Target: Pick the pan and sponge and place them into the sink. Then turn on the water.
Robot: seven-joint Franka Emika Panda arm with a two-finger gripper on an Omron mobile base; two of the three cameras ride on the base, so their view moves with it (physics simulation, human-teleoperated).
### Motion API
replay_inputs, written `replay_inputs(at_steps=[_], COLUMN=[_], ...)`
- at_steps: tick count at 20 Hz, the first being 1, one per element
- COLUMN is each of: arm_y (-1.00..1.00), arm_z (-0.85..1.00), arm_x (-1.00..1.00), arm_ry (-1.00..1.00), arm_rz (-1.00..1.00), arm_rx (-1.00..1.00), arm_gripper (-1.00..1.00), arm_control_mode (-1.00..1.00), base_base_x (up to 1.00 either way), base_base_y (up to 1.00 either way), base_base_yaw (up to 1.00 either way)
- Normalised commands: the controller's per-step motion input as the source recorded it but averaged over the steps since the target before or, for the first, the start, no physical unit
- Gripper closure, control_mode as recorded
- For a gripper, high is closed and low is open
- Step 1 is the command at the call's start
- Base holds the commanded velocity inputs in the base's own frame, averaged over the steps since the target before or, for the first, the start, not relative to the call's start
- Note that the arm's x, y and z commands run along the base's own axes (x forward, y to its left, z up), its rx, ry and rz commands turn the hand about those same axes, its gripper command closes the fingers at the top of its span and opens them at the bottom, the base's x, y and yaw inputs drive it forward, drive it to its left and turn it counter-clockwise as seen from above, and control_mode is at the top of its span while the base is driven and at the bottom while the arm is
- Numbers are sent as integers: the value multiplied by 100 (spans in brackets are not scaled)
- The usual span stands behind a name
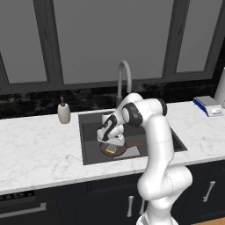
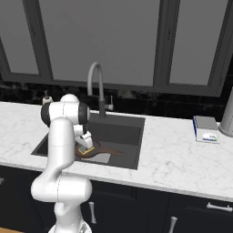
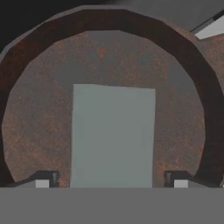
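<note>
Sponge lies flat inside the pan, grey-green face up, and the pan sits on the floor of the sink. My gripper hangs just above the sponge, jaws spread wide to either side of it, gripping nothing. Behind rises the faucet.

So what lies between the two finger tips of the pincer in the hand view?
The sponge, its grey-green top face up, lies between the fingertips with a gap at each side, resting inside the pan. The hand view shows this.
</note>
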Motion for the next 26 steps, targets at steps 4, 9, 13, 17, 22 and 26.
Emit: replay_inputs(at_steps=[4, 9, 13, 17, 22, 26], arm_y=[-11, -12, -24, -38, -28, -22], arm_z=[24, 65, 88, 100, 100, 92], arm_x=[-2, -30, -56, -27, -38, -50], arm_ry=[0, -14, -38, -27, -24, -28], arm_rz=[0, 0, 0, 0, 0, 0], arm_rx=[0, 2, 0, 3, 2, 3], arm_gripper=[-100, -100, -100, -100, -100, -100], arm_control_mode=[-100, -100, -100, -100, -100, -100], base_base_x=[0, 0, 0, 0, 0, 0], base_base_y=[0, 0, 0, 0, 0, 0], base_base_yaw=[0, 0, 0, 0, 0, 0])
